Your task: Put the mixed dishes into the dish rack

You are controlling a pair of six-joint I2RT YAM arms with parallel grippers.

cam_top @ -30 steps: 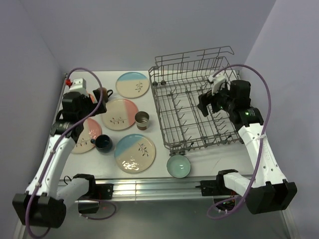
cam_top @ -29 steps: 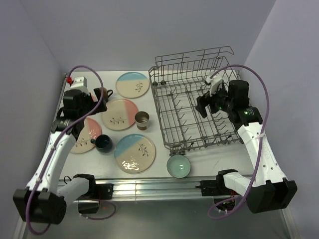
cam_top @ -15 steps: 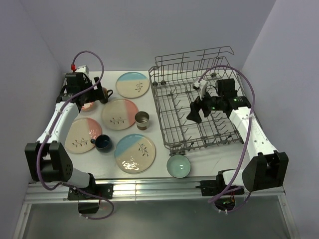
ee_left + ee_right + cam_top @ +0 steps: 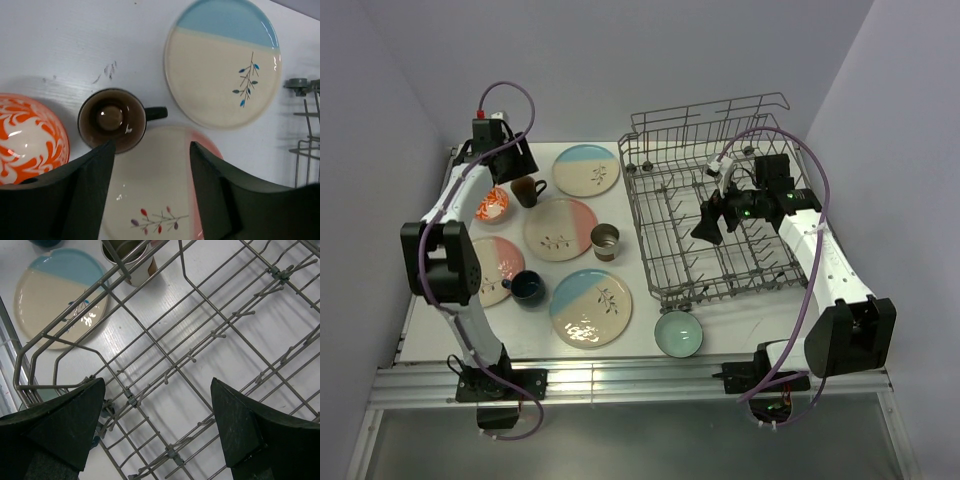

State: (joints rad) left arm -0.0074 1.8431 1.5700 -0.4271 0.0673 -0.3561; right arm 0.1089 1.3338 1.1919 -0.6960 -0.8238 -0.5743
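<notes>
**Containers**
- dish rack (image 4: pixel 665 292): on R half of table (image 4: pixel 750 310), taller side at far end. R gripper (image 4: pixel 157 382) hangs inside its outline, approx mid-rack, over wire floor & tines.
- orange-red bowl (image 4: pixel 27 137): far-L corner, upright, inside white w/ orange swirls.
- brown mug (image 4: pixel 112 120): just R of that bowl, apart from it, upright. Glazed bottom visible, handle pointing toward rack side.
- teal bowl (image 4: pixel 678 333): upright, in front of rack's near-L corner, glossy inside.
- tan cup (image 4: pixel 606 240): upright, just beside rack's L wall.
- dark-blue mug (image 4: pixel 527 287): upright, interior too dark to read.

**Plates**
All flat on table, L of rack, outside it.
- far blue/cream plate (image 4: pixel 586 170).
- mid pink/cream plate (image 4: pixel 560 229), tan cup at its R rim.
- L-edge pink/cream plate (image 4: pixel 495 260), partly behind L arm (image 4: pixel 440 265). Dark-blue mug at its rim; on it or beside it, can't tell.
- near blue/cream plate (image 4: pixel 591 306).

**Jaws vs dishes**
- L gripper (image 4: pixel 150 147): pointing down over far-L corner, fingers apart, gripping nothing. Brown mug lies just ahead of tips, off-centre toward bowl-side finger (image 4: pixel 85 190). That tip overlaps mug rim in wrist view; touching or above, can't tell. Mid pink/cream plate shows below the gap.
- R gripper: fingers spread wide, gripping nothing, rack wire below. Tan cup & near blue/cream plate are seen through rack's L wall, well apart from fingers.
</notes>
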